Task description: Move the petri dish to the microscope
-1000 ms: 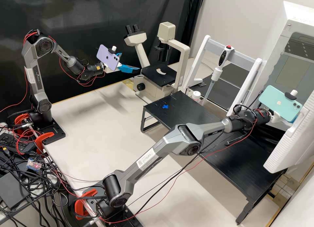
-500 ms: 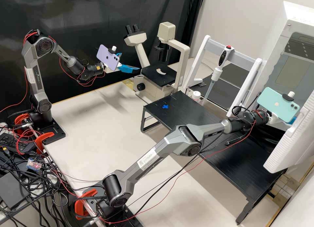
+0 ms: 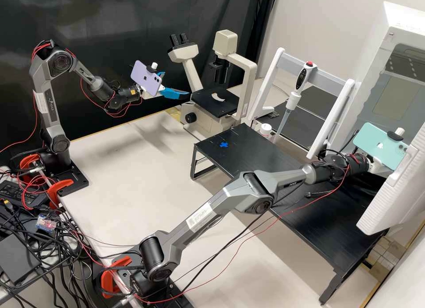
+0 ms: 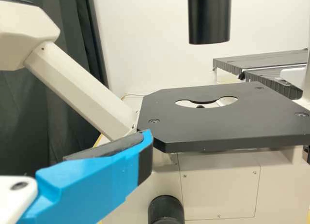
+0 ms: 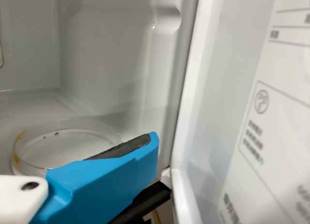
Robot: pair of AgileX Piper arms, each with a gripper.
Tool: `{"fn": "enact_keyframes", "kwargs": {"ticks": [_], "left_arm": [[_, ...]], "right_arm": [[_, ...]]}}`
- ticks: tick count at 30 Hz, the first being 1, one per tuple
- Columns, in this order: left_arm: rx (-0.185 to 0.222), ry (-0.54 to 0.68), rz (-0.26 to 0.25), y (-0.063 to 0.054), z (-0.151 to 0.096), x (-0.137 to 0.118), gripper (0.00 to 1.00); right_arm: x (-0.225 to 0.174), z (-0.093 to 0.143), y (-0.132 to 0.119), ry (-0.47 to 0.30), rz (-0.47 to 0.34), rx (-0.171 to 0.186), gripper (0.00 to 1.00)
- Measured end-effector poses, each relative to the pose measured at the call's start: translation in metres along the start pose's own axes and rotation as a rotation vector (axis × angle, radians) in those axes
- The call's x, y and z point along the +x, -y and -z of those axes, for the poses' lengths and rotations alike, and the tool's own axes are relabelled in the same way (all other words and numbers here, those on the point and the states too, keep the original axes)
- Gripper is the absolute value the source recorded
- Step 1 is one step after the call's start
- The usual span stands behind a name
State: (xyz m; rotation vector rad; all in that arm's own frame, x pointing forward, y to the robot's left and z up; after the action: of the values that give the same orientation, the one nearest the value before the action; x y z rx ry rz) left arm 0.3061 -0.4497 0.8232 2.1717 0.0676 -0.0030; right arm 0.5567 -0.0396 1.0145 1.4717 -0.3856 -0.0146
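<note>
Dish point(image 5: 63, 147), clear and round, lies on the floor of the open cabinet point(image 3: 383, 88) at the right of the scene, well apart from the microscope point(image 3: 226, 42) at the far side. The right tool point(image 5: 154, 145) is just inside, near the dish. It looks to stand open, one dark pad point(image 5: 126, 147) bare with nothing against it; how wide, I can't tell. The left tool point(image 3: 177, 84) stands parted and holds nothing, beside the stage point(image 3: 208, 102).

The step in hand, I'd judge, is lining up for the grasp. Get the fingers low and level before going in, and straddle the rim evenly, so that one pad doesn't shove the dish. Keep the wrist clear of the door point(image 3: 392, 190) and the side wall; there's little room for a swing. Close gently, since thin, smooth plastic could slip or flex. Then lift straight up a little and keep it flat on the way out.
</note>
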Motion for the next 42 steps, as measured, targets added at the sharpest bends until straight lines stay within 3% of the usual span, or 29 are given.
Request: {"fn": "enact_keyframes", "kwargs": {"ticks": [11, 16, 19, 23, 32, 35, 36, 42], "left_arm": [[0.000, 0.000, 0.000, 0.000, 0.000, 0.000, 1.00], [0.000, 0.000, 0.000, 0.000, 0.000, 0.000, 1.00], [0.000, 0.000, 0.000, 0.000, 0.000, 0.000, 1.00], [0.000, 0.000, 0.000, 0.000, 0.000, 0.000, 1.00], [0.000, 0.000, 0.000, 0.000, 0.000, 0.000, 1.00], [0.000, 0.000, 0.000, 0.000, 0.000, 0.000, 1.00], [0.000, 0.000, 0.000, 0.000, 0.000, 0.000, 1.00], [0.000, 0.000, 0.000, 0.000, 0.000, 0.000, 1.00]], "right_arm": [[0.000, -0.002, 0.000, 0.005, 0.002, 0.034, 1.00], [0.001, -0.003, 0.004, -0.005, 0.022, 0.123, 1.00], [0.001, -0.005, 0.007, -0.003, 0.035, 0.144, 1.00], [0.001, -0.005, 0.009, -0.004, 0.044, 0.149, 1.00], [0.002, -0.007, 0.013, -0.002, 0.064, 0.098, 1.00], [0.002, -0.008, 0.014, 0.004, 0.067, 0.123, 1.00], [0.002, -0.009, 0.014, 0.006, 0.067, 0.116, 0.00], [0.002, -0.009, 0.015, 0.009, 0.067, 0.127, 0.00]]}}
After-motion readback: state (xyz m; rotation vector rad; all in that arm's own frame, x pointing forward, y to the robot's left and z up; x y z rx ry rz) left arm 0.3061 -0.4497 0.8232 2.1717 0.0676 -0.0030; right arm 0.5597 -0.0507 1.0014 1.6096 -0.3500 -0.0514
